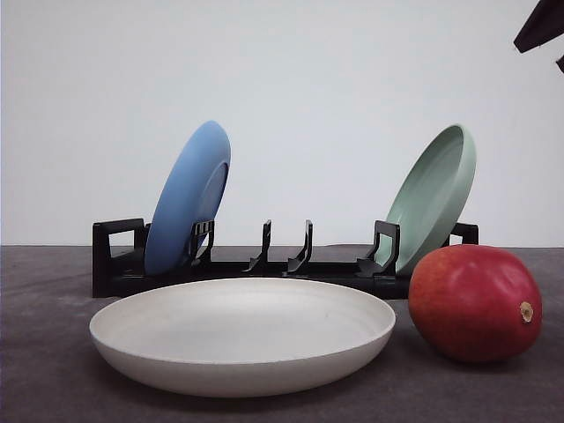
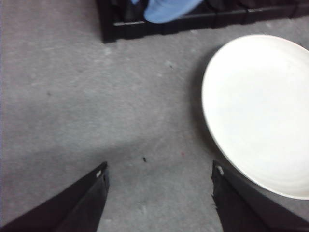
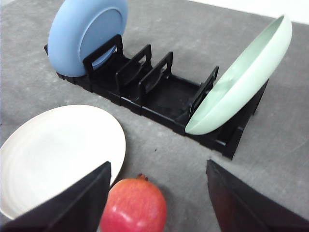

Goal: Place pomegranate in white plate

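Nearest the front camera sits the plate, cream and matte, flat on the grey surface, and there's nothing in it. Just to its right, the pomegranate rests on the surface, glossy red, tan stem nub pointing right, its side just beside the plate's rim; whether they touch, I cannot tell. Over to the right wrist camera: the right end effector hangs above the fruit with its two dark fingers spread wide, the pomegranate sitting between them and not gripped, the plate just beside it. On the left wrist camera, the left end effector is also spread apart, holding nothing, over bare grey surface, with the plate off to one side, one finger overlapping its edge in the view. Further back, the black rack runs across the surface behind the plate. A blue plate stands on edge in its left end, leaning right. A green plate stands in its right end, tilted, rising behind the pomegranate. Beyond it all, a plain white wall, and a dark bit of arm pokes in at the top right corner.
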